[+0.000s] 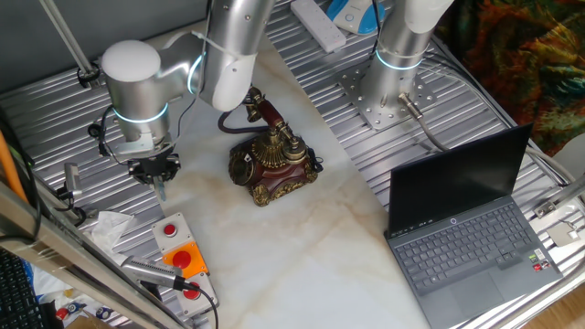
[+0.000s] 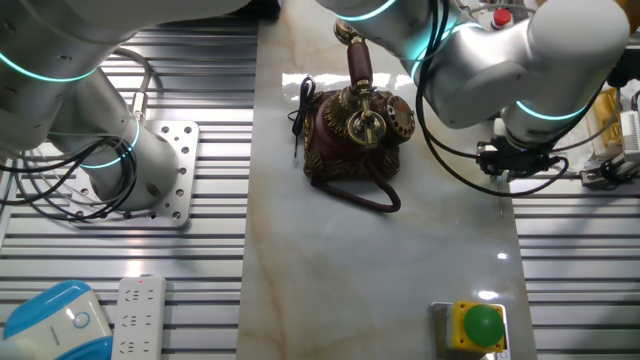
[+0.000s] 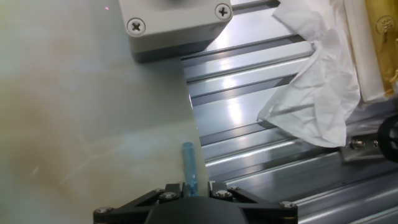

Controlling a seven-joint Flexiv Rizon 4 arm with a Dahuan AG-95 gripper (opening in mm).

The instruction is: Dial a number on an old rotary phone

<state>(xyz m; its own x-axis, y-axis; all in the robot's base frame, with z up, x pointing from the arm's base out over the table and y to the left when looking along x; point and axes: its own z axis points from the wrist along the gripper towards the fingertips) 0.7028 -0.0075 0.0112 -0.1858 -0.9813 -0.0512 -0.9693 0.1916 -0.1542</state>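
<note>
A: The gripper (image 1: 160, 187), clenched on a thin blue stick (image 3: 189, 167), hangs over the marble slab's (image 1: 302, 265) edge, just beside the ribbed metal table (image 3: 261, 118).

B: And the old rotary phone (image 1: 272, 163)?

A: At the gripper's three o'clock in one fixed view, well apart, handset (image 1: 265, 111) cradled. A grey button box (image 3: 175, 25) sits at twelve o'clock in the hand view.

dark red phone (image 1: 272, 164), brass-gold trim
</note>
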